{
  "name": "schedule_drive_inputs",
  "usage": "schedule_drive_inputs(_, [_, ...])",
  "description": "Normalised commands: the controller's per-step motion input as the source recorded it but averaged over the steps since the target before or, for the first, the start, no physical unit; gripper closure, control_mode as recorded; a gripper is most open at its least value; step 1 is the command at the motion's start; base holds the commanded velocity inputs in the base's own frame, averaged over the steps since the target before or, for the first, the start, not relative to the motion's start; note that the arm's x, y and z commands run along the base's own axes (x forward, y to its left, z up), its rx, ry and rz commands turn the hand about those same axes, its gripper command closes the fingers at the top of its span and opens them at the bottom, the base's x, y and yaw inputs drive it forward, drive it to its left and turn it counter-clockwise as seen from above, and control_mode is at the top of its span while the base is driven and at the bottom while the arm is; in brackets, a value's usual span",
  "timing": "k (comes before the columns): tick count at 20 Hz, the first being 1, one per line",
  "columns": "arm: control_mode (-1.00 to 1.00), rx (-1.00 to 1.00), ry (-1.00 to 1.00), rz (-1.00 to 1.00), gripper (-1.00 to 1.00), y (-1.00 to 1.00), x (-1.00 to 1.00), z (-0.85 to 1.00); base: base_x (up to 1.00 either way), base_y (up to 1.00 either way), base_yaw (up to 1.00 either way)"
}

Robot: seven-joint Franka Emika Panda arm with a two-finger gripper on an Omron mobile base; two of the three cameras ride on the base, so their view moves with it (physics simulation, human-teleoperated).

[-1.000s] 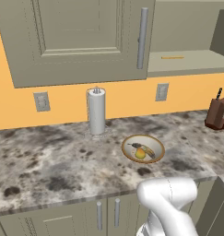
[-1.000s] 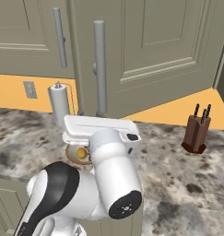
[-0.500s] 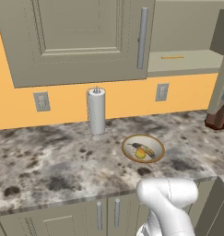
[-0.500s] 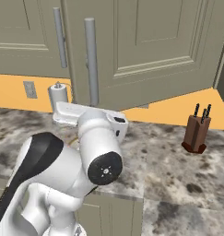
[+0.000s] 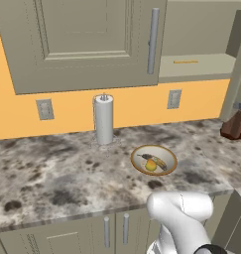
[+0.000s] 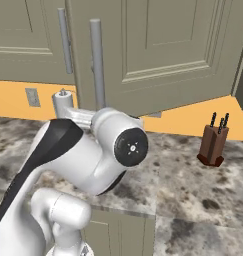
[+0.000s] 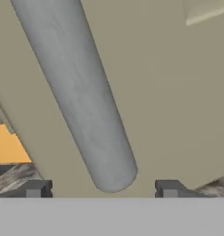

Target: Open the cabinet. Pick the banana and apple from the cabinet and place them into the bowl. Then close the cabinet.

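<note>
- From the hand view I see the gripper [image 7: 103,190] released: its two dark fingertips [image 7: 36,189] stand wide apart at the bottom edge, one on each side of the lower end of a silver bar handle [image 7: 81,97], and neither tip touches it.
- That handle runs diagonally across the hand view in front of a grey-beige door panel of the cabinet [image 7: 178,92], so the hand sits close up against the door.
- In the right base view the right cabinet door [image 6: 163,50] is swung partly out towards me, its long handle [image 6: 97,62] upright just above the arm's white body.
- In the left base view I see the left door [image 5: 87,39] shut flat, and to its right the cabinet interior is exposed, showing a pale shelf [image 5: 196,64].
- The bowl [image 5: 153,159] rests on the marbled counter [image 5: 52,173], right of centre and near the front edge.
- Both the mottled banana [image 5: 156,161] and the small yellow-orange apple [image 5: 150,166] lie inside the bowl, touching one another.
- A paper towel roll [image 5: 103,120] stands upright at the far side of the counter against the orange wall, well left of the bowl.
- A brown knife block [image 6: 213,145] stands far right on the counter.
</note>
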Motion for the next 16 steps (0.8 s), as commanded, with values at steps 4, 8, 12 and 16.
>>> schedule_drive_inputs(4, [-1.0,-0.12,-0.23,-0.21,-1.0,0.41,1.0,-0.52,0.0,0.0,0.0])
schedule_drive_inputs(8, [-1.0,0.0,-0.08,-0.32,-1.0,0.36,1.0,0.02,0.0,0.0,0.0])
schedule_drive_inputs(12, [-1.0,0.0,0.0,-0.36,-1.0,0.35,1.0,0.38,0.0,0.0,0.0])
schedule_drive_inputs(16, [-1.0,0.02,0.0,-0.28,-1.0,0.19,1.0,0.17,0.0,0.0,0.0])
